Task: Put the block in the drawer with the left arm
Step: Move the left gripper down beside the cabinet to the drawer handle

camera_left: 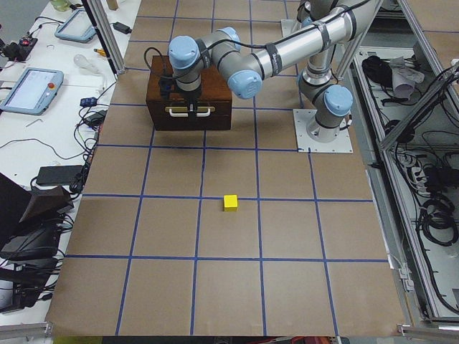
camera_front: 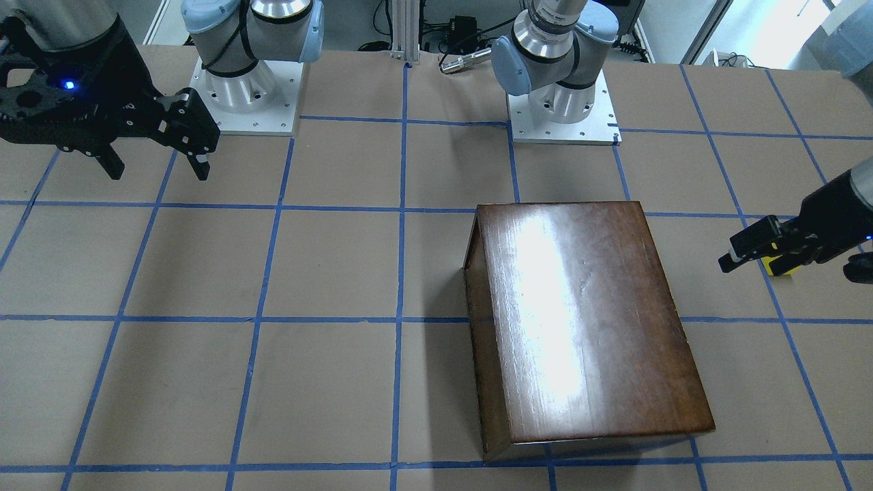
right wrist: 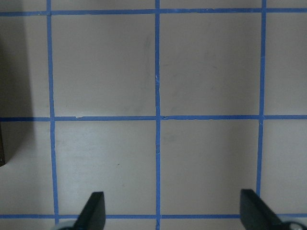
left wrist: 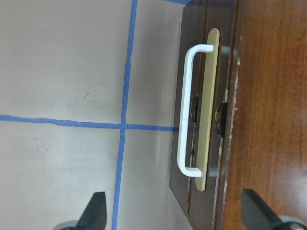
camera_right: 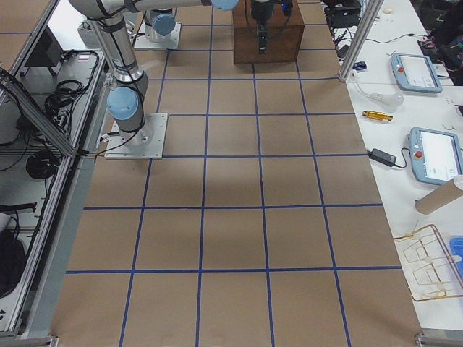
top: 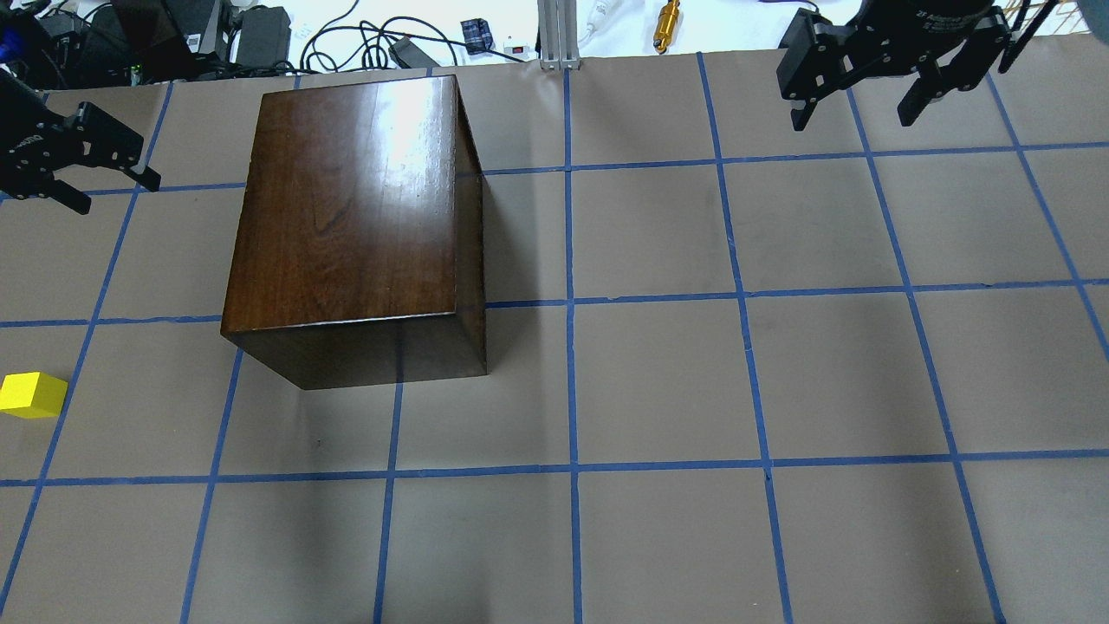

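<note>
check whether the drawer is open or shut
Shut: the left wrist view shows the drawer front flush with the box, no gap.

Robotics lab, teach pendants (camera_right: 436, 155), aluminium framing (top: 554, 35), tape-gridded table (top: 658, 373)

The box (top: 346, 208) facing the matt black left end effector (top: 113, 192) is dark wood under glossy, reflective varnish, with a smooth white handle (left wrist: 183, 120) on a brass-coloured plate (left wrist: 211, 72). The table (top: 658, 381) beneath looks like matt brown paper, lined with blue tape (top: 569, 347).

The block (top: 33, 394) lies on the table (top: 693, 390), well apart from the box (top: 346, 199), before its drawer front (camera_left: 222, 110).
</note>
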Robot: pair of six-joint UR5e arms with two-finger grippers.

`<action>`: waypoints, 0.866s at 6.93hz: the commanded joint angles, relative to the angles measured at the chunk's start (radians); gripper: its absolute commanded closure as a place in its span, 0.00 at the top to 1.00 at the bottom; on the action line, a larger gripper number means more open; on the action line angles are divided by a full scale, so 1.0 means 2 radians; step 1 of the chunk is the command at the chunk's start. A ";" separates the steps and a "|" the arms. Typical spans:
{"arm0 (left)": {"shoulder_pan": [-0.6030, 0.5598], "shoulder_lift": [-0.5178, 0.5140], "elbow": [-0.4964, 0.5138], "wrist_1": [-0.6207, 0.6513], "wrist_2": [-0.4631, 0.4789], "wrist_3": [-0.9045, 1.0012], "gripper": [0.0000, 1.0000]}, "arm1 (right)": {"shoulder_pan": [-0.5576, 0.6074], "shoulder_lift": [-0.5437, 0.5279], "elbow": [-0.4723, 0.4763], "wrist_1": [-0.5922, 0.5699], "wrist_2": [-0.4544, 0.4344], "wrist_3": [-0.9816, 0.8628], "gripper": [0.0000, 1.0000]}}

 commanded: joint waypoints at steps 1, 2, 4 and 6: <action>0.002 -0.028 -0.017 0.040 -0.021 0.004 1.00 | 0.000 0.000 0.000 0.000 0.000 0.000 1.00; 0.002 -0.033 -0.022 0.036 -0.024 0.003 1.00 | -0.001 -0.001 0.000 0.000 0.001 0.000 1.00; 0.002 -0.036 -0.032 0.036 -0.025 -0.013 1.00 | 0.000 -0.001 0.000 0.000 0.001 0.000 1.00; 0.002 -0.048 -0.032 0.040 -0.026 -0.009 1.00 | -0.001 0.000 0.000 0.000 0.001 0.000 1.00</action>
